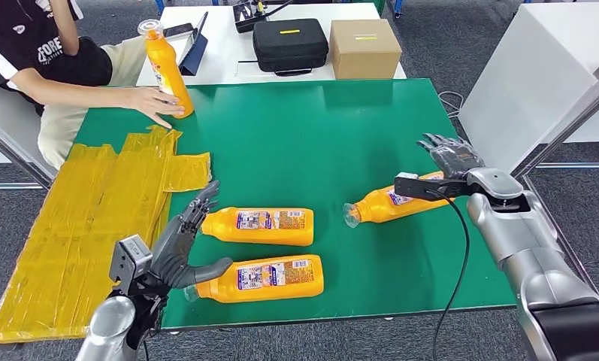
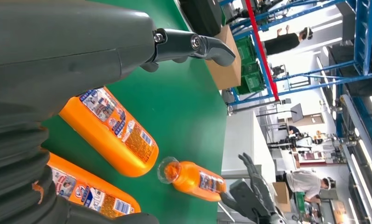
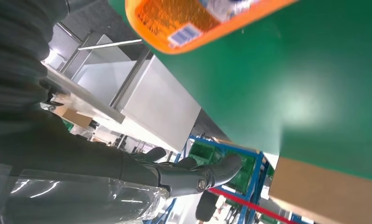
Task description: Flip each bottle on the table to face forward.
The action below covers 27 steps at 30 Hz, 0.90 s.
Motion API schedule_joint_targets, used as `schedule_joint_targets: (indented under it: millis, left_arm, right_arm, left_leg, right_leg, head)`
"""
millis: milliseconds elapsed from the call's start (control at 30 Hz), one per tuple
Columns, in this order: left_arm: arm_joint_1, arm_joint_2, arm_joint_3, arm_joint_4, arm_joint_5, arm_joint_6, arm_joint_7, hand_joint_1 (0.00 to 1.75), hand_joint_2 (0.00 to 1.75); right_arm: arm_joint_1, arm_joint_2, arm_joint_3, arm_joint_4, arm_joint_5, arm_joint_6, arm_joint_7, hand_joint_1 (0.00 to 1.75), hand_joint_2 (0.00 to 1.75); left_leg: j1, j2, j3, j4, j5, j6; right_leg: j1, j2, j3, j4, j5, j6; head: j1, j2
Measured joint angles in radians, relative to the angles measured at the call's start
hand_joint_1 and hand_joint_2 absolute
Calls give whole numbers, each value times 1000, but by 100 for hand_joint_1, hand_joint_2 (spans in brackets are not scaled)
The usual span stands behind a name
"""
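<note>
A green table [image 1: 319, 128] stands on grey carpet, with yellow plastic sheets [image 1: 93, 218] over its left edge. Behind it, a white table [image 1: 221, 45] carries a black case [image 1: 290, 45] and a cardboard box [image 1: 365, 48]. Three orange bottles lie on the green: near bottle [image 1: 262, 278], middle bottle [image 1: 262, 226], right bottle [image 1: 394, 203]. A person's hand [image 1: 157, 101] holds an upright bottle [image 1: 167, 68] at the far left corner. The left hand [image 1: 183, 244] is spread, empty, beside the near bottle's neck. The right hand [image 1: 450, 154] is spread, empty, above the right bottle's base, near the right edge.

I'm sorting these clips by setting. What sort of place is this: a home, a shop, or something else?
Most likely a robotics lab or industrial test hall, not a home. A green work table stands among blue metal racking, white partition benches, and equipment cases on a neighbouring table.
</note>
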Motion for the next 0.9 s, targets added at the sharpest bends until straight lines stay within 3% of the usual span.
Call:
schedule_joint_targets:
  millis: [633, 900]
  left_arm:
    - [-44, -1, -77, 47, 42, 31, 21, 0, 175]
    - [-59, -1, -93, 66, 58, 33, 28, 0, 175]
  right_arm:
    - [-57, 5, 53, 156, -31, 12, -44, 0, 175]
    - [-62, -10, 61, 242, -53, 67, -47, 0, 175]
  left_leg:
    - [0, 0, 0, 0, 0, 0]
    - [0, 0, 0, 0, 0, 0]
  right_leg:
    - [0, 0, 0, 0, 0, 0]
    - [0, 0, 0, 0, 0, 0]
  head:
    - [0, 0]
    - [0, 0]
